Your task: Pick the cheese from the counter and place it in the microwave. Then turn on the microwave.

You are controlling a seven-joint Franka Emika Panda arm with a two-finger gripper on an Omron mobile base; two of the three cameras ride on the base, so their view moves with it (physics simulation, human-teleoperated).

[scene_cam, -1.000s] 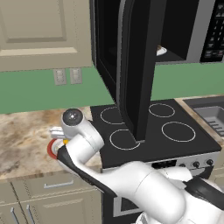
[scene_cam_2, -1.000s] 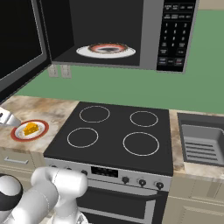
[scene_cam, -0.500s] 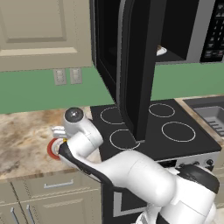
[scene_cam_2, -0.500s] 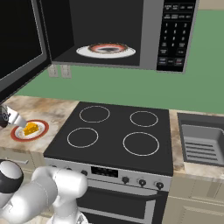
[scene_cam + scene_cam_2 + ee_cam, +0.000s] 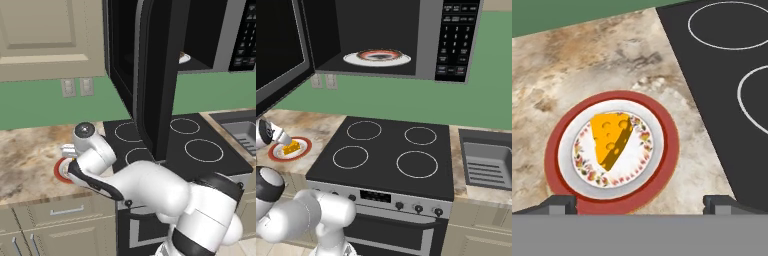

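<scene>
The cheese (image 5: 609,137), a small orange-yellow wedge with holes, lies on a white plate with a red rim (image 5: 662,165) on the marbled counter (image 5: 557,65). My gripper (image 5: 639,204) hangs open above the plate's near edge, one fingertip at each side and nothing between them. From the right base view, the cheese (image 5: 291,148) sits at the far left with the gripper (image 5: 281,138) just above it. The black microwave (image 5: 456,40) hangs above the stove with its door (image 5: 278,45) swung wide open to the left.
A white plate (image 5: 377,56) with reddish-brown on it lies inside the microwave. The black stovetop (image 5: 386,155) lies right of the cheese plate, and a sink (image 5: 488,160) lies beyond it. The open door (image 5: 160,75) hangs over the stove's left half.
The hand has edged slightly toward the plate while the arm's elbow swung up. The jaws stayed open and the cheese has not moved.
</scene>
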